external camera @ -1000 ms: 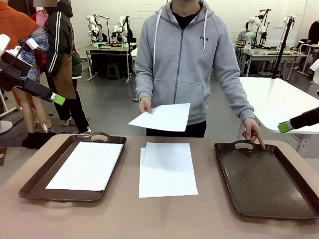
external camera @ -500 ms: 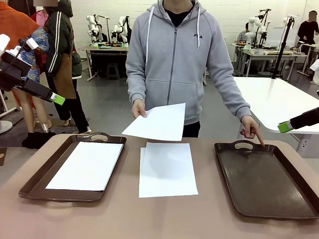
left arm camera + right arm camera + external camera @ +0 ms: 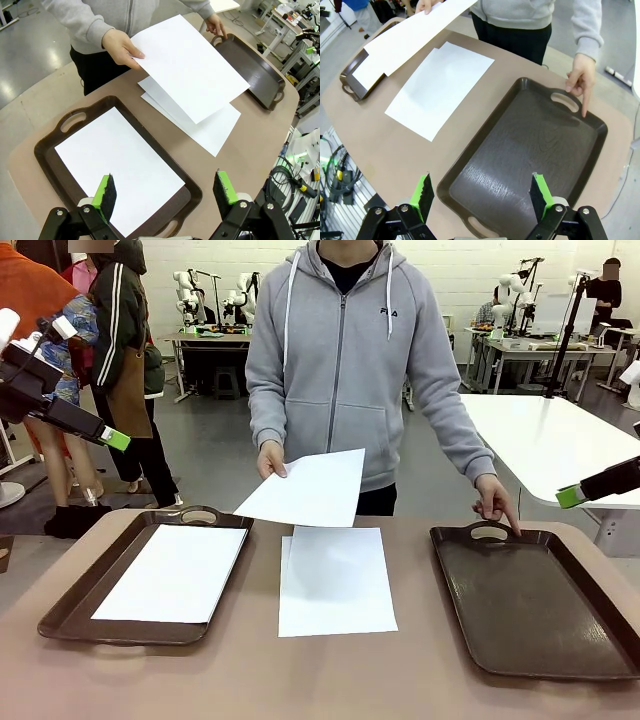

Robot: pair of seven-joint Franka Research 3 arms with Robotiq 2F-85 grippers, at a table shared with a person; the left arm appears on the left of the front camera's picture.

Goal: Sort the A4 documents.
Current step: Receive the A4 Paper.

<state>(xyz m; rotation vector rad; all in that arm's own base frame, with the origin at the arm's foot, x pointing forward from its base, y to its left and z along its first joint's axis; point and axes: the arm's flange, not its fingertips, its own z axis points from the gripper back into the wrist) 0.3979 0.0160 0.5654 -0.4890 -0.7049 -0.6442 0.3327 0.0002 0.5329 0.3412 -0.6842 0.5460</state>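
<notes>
One A4 document lies flat in the left brown tray. A small stack of A4 documents rests on the table between the trays. The person holds another sheet in one hand above that stack; it also shows in the left wrist view. Their other hand points a finger at the handle of the empty right tray. My left gripper hangs open high above the left tray's sheet. My right gripper is open above the empty tray. In the front view both grippers stand at the picture's sides, off the table.
The tan table has bare room along its front edge. A white table stands behind on the right. Other people stand at the far left.
The person has shifted a little to the left, bringing the held sheet lower over the stack, and the pointing finger slid along the right tray's handle. Both arms stayed still.
</notes>
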